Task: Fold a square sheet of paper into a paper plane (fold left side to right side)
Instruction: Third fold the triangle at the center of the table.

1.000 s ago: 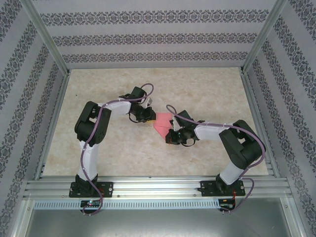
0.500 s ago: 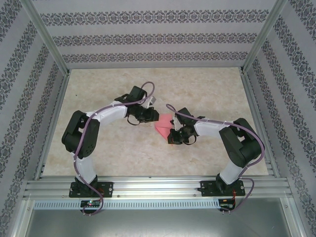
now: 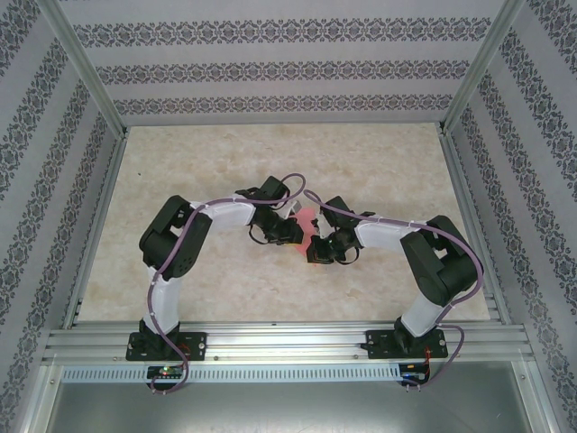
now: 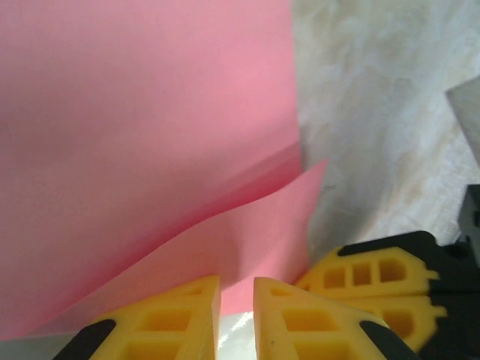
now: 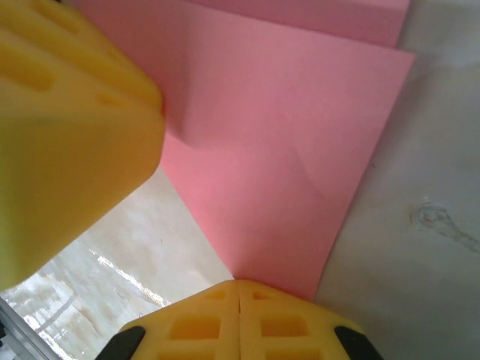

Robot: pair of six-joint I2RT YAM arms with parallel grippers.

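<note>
Status: pink sheet [image 4: 150,112] curls up off counter [image 4: 375,112]; right hand [image 5: 238,300] clenched, tips at its corner; left hand [image 4: 237,300]: cannot tell whether grasping.

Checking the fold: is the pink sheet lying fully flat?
No, the square sheet of paper arches up over its lower layer.

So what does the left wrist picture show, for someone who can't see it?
Pink paper fills most of the picture, one layer curling up over another. At the bottom the left gripper holds its two yellow tips slightly apart, with the right gripper's yellow fingers beside them and pale table behind.
</note>
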